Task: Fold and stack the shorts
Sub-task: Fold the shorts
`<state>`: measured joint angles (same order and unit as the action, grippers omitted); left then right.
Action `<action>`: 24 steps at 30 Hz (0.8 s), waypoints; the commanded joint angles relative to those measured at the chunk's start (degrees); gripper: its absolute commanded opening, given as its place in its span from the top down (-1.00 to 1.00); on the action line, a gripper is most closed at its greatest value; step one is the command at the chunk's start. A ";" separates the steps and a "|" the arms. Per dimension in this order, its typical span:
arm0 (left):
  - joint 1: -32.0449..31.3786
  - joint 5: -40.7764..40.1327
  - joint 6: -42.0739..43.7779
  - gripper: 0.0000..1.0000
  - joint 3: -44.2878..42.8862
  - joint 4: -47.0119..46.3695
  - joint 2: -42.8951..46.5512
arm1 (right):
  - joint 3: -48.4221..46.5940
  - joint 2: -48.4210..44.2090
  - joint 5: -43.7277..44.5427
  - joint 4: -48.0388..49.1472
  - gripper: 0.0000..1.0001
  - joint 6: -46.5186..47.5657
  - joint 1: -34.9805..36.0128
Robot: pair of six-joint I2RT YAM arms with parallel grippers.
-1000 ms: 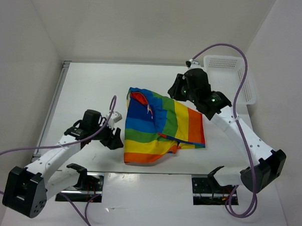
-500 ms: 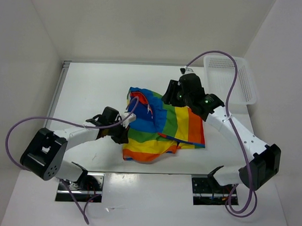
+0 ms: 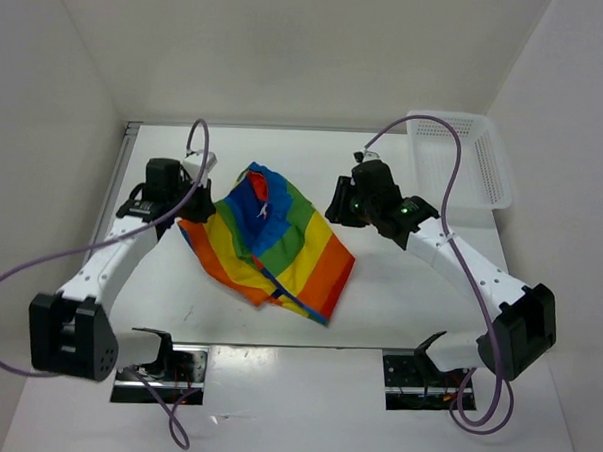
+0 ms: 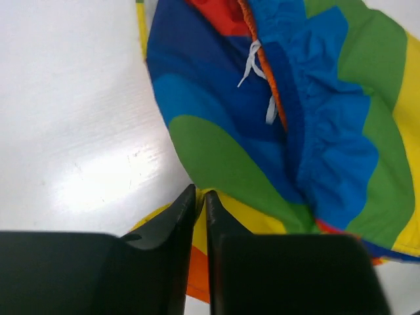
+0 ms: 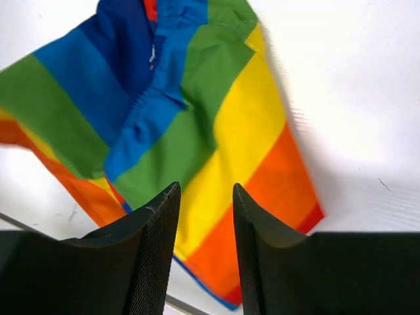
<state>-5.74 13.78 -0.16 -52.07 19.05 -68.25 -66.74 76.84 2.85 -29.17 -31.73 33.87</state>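
Table (image 3: 429,292) is the biggest thing here, white and wide, and the rainbow shorts (image 3: 271,245) lie on it left of the middle, crumpled and turned at a slant, not flat and not folded yet. A white mesh basket (image 3: 484,164) sits at the far right corner, well apart from them. The left gripper (image 4: 198,193) is at the left edge of the shorts, with its jaws pressed almost together on a bit of yellow and orange cloth. The right gripper (image 5: 203,190) hangs over the orange and yellow stripes with its jaws apart and nothing between them. The little white drawstring (image 4: 256,62) lies loose on the blue part. I think the thin cloth could slip out, because the left gripper only pinches a small edge. The fold could also come out crooked, since the shorts are bunched up and the layers lie on top of each other. I cannot tell how much cloth the left jaws really hold, which part is a leg, or whether the left side is lifted off the table.
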 commanded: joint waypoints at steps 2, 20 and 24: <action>2.30 4.85 0.16 0.36 -5.23 2.84 -9.27 | -4.43 5.84 1.80 1.58 0.15 1.23 4.35; 16.36 6.69 0.16 -0.71 5.14 8.29 9.27 | -29.49 40.05 25.71 -5.20 -0.64 5.09 31.25; 17.51 7.23 0.16 -0.71 5.14 8.81 9.80 | -28.27 42.08 29.31 -5.20 -0.22 3.17 31.26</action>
<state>10.92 18.74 -0.21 -47.11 27.62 -59.68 -93.58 118.17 25.56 -32.80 -27.35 65.54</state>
